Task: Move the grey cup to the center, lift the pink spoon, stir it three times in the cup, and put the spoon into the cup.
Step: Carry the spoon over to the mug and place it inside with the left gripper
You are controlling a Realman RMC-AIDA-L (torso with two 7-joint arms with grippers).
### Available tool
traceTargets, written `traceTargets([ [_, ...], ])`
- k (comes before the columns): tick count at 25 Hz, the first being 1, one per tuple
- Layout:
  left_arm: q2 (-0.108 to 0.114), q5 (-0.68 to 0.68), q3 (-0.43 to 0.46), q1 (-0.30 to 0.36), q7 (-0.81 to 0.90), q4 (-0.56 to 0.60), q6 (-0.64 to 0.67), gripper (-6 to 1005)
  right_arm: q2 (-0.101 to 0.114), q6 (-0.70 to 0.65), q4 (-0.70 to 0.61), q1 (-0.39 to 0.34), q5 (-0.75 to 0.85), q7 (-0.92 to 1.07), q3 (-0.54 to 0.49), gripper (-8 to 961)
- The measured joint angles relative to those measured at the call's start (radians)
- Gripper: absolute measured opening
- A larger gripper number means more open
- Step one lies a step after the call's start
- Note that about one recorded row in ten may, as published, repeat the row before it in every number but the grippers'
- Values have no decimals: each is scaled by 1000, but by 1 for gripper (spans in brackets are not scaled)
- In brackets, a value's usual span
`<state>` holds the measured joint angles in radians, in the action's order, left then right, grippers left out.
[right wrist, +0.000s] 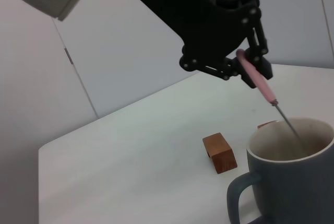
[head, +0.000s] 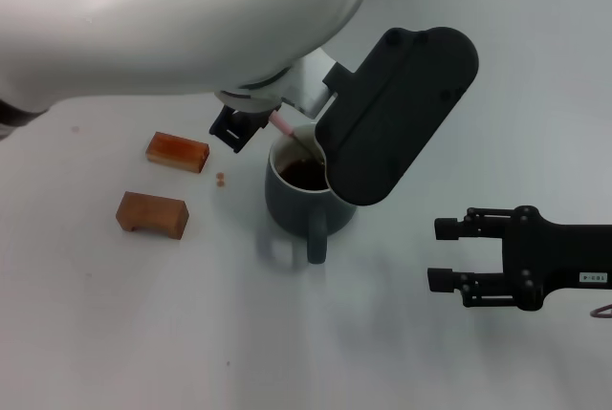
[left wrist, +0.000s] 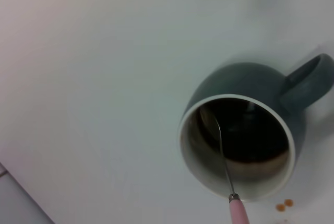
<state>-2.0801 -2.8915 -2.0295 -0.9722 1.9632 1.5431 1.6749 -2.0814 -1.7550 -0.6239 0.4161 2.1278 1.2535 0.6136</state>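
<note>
Looming closest in the head view is the left arm's big white shell w/ its black wrist housing, reaching over the table (head: pixel 497 56). Left gripper (right wrist: pixel 249 67) hangs just above the grey cup (head: pixel 298 202), fingers clenched on the pink spoon (right wrist: pixel 257 79) near the handle's top end. Spoon is tilted, pink handle up, metal neck slanting down past the pale rim into the cup; its bowl sits inside, against the inner wall by the dark brown liquid (left wrist view shows neck crossing the rim, bowl tip hard to make out).

Cup stands upright on the table approx. mid-scene, loop handle facing the robot.

Right gripper (head: pixel 449 254) is low over the table, well to the right of the cup, apart from it, fingers spread and holding nothing.

Two brown blocks lie left of the cup: one (head: pixel 177 152) farther back, one (head: pixel 152 214) nearer the robot. A couple of small brown drops (head: pixel 220 179) sit on the table btw. the far block and the cup.
</note>
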Motion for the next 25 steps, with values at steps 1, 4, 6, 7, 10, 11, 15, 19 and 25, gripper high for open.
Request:
traceTargets([
  [1,0,0,-2,-1,-1,-2,-6,130,0,0,0,1,1,0,0,726],
  [4,0,0,-5,-1,-10,-4,-13,130,0,0,2,3,2,0,0,725],
  [6,0,1,-10,2,-17,1,-6,130,0,0,2,3,2,0,0,725],
  [7,0,1,-15,5,-20,5,0,130,0,0,2,3,2,0,0,725],
  [10,0,1,-30,14,-22,21,20,130,0,1,3,4,2,0,0,725],
  [11,0,1,-35,18,-21,28,24,130,0,2,3,5,3,0,0,725],
  [15,0,2,-45,26,-25,41,36,130,0,5,3,9,3,0,0,725],
  [19,0,0,-32,22,-32,31,43,130,0,5,3,12,3,0,0,725],
  [25,0,-2,-20,15,-46,19,33,130,0,7,3,12,3,0,0,726],
])
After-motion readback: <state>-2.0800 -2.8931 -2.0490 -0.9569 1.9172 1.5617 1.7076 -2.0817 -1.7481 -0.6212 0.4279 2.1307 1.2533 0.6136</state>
